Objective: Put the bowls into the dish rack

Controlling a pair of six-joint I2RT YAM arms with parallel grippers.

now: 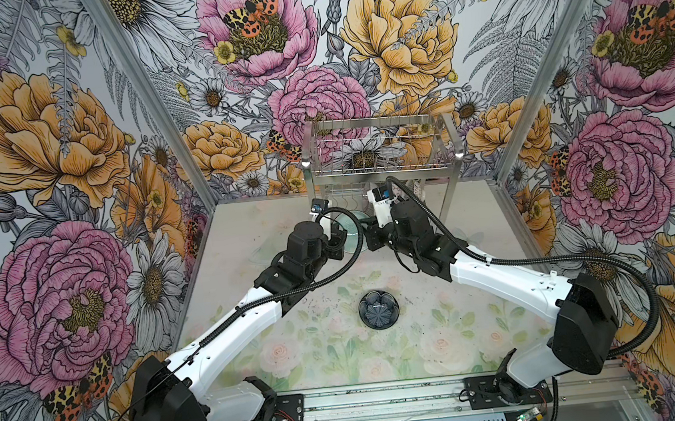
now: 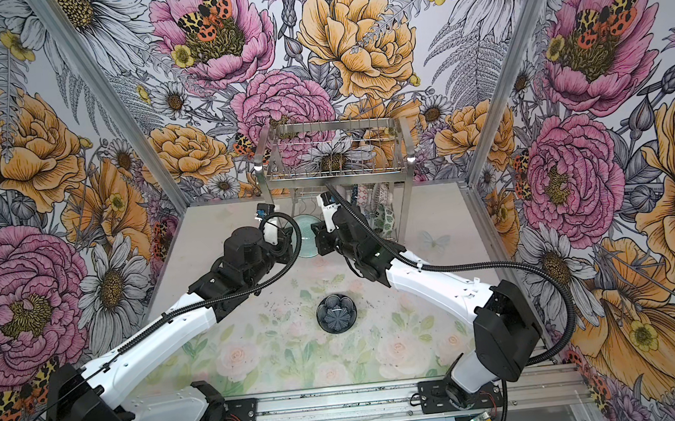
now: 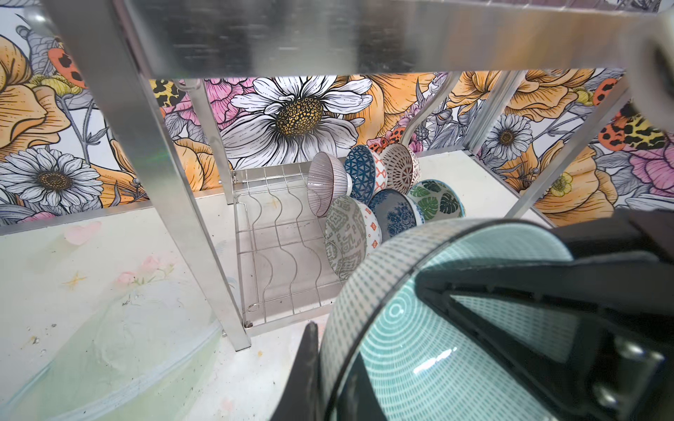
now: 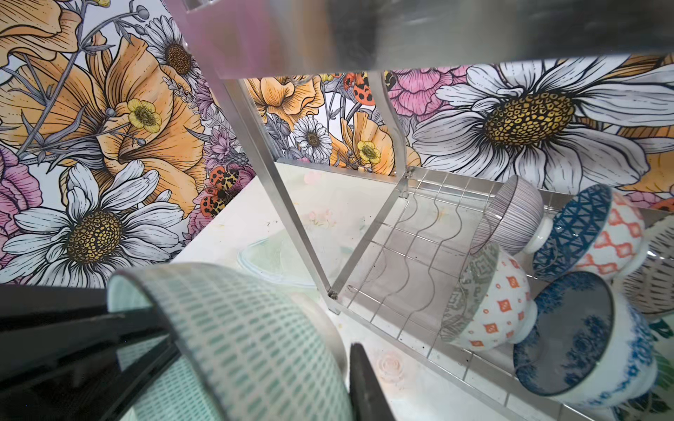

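Your left hand (image 3: pixel 364 302) and right hand (image 4: pixel 255 328) both pinch the pale bowl (image 3: pixel 401 328). Let the left go slowly, then stand it in a free dish rack (image 3: pixel 277 233) slot.

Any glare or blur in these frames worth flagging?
Both top views: bright glare spots on the front corners of the dish rack. Left wrist: its top bar is smeared out of focus, glint inside the pale bowl. Right wrist: same bar blurred, racked bowls sharp.
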